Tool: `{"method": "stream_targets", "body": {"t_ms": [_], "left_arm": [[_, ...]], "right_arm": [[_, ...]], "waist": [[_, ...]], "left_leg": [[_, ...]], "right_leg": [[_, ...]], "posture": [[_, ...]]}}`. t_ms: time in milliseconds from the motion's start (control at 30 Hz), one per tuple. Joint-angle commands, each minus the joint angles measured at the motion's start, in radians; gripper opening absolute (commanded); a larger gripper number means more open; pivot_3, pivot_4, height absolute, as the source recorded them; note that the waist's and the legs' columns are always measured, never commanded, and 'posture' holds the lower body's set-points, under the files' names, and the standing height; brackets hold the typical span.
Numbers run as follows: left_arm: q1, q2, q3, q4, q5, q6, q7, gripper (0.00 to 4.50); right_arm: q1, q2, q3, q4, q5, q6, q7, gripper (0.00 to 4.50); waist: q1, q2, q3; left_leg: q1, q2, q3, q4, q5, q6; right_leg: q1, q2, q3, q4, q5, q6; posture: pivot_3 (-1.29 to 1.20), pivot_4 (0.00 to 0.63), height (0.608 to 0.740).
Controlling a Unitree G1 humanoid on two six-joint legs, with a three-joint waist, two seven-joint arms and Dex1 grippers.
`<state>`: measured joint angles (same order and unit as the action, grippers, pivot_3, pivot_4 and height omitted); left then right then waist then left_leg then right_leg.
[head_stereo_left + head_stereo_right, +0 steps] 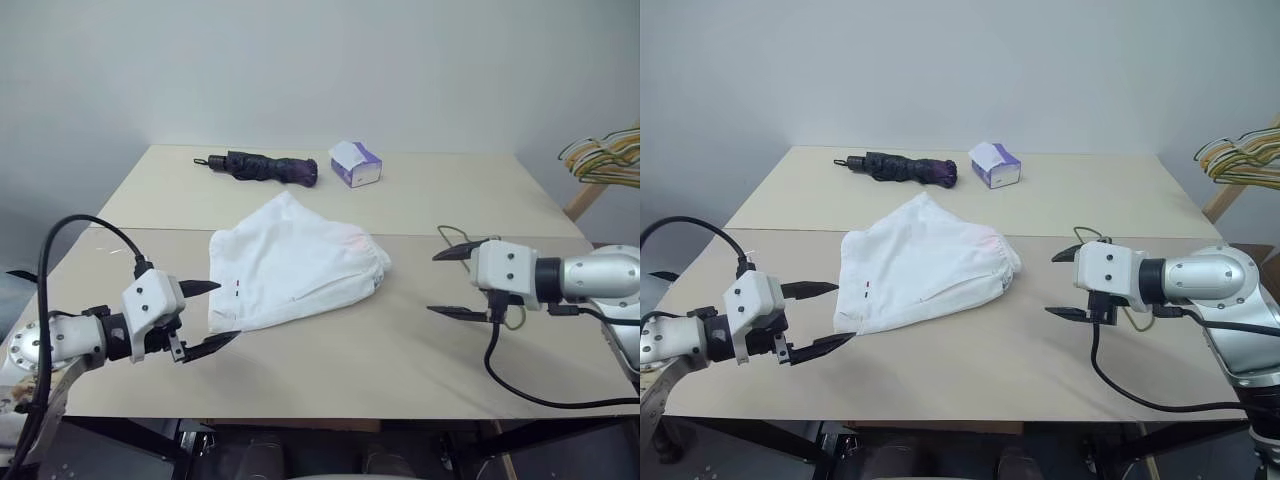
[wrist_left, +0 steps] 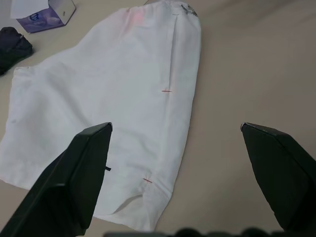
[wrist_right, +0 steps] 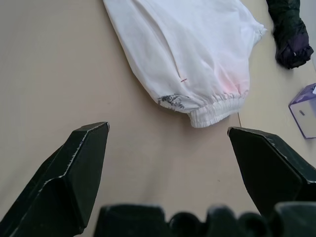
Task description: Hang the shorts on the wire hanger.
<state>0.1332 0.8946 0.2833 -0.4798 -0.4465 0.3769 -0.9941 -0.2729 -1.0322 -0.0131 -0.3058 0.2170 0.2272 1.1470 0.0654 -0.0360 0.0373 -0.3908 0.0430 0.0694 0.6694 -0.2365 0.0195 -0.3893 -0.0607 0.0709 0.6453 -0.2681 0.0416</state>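
The shorts (image 1: 293, 262) lie flat in the middle of the table (image 1: 400, 350). The left gripper (image 1: 205, 315) is wide open near their hem, holding nothing. The right gripper (image 1: 452, 282) is wide open too, near the right edge. A thin wire, maybe the wire hanger (image 1: 478, 242), peeks out behind it.

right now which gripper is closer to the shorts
Left. The left gripper, jaws open, sits right at the hem corner of the shorts, its fingertips almost at the fabric. The right gripper, also open, hovers off the waistband end with a clear strip of bare table between.
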Motion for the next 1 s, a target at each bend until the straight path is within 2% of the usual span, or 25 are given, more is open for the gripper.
{"method": "stream_targets", "body": {"t_ms": [33, 267, 533, 800, 1000], "left_arm": [[-0.031, -0.004, 0.022, -0.01, -0.022, 0.002, 0.014, 4.5], [-0.038, 0.003, 0.013, -0.023, -0.002, 0.03, 0.055, 4.5], [0.001, 0.071, -0.095, 0.022, 0.12, 0.047, 0.043, 4.5], [0.016, 0.072, -0.136, 0.081, 0.101, 0.003, -0.066, 4.5], [-0.12, 0.039, -0.244, 0.245, 0.22, -0.057, -0.029, 4.5]], "right_arm": [[-0.028, -0.004, -0.016, -0.006, 0.004, 0.009, -0.004, 4.46], [-0.032, 0.008, -0.006, -0.009, 0.001, 0.013, -0.015, 4.46], [-0.019, 0.02, -0.001, -0.007, -0.022, 0.037, -0.05, 4.46], [0.05, 0.024, -0.038, -0.071, -0.016, 0.087, -0.094, 4.46], [0.095, 0.05, -0.044, -0.131, -0.009, 0.125, -0.146, 4.46]], "waist": [[0.0, 0.0, 0.0], [0.001, 0.0, 0.0], [0.001, 0.001, 0.0], [-0.001, 0.001, 0.0], [0.0, 0.001, 0.0]], "left_leg": [[0.0, 0.0, 0.0, 0.0, 0.0, 0.0], [0.0, 0.0, 0.0, 0.0, 0.0, 0.0], [0.0, 0.0, 0.0, 0.0, 0.0, 0.0], [-0.002, 0.001, 0.001, 0.0, 0.0, 0.0], [-0.001, 0.001, 0.0, 0.0, 0.0, 0.0]], "right_leg": [[0.0, 0.0, 0.0, 0.0, 0.0, 0.0], [0.0, 0.0, 0.0, 0.0, 0.001, 0.001], [0.0, 0.0, 0.0, 0.0, -0.001, -0.002], [-0.002, 0.0, 0.0, 0.0, -0.002, -0.003], [-0.003, 0.0, 0.0, 0.0, -0.002, -0.004]], "posture": [[0.18, 0.0, 0.74], [0.17, 0.0, 0.74], [0.16, 0.0, 0.74], [0.13, 0.0, 0.74], [0.11, 0.0, 0.74]]}}
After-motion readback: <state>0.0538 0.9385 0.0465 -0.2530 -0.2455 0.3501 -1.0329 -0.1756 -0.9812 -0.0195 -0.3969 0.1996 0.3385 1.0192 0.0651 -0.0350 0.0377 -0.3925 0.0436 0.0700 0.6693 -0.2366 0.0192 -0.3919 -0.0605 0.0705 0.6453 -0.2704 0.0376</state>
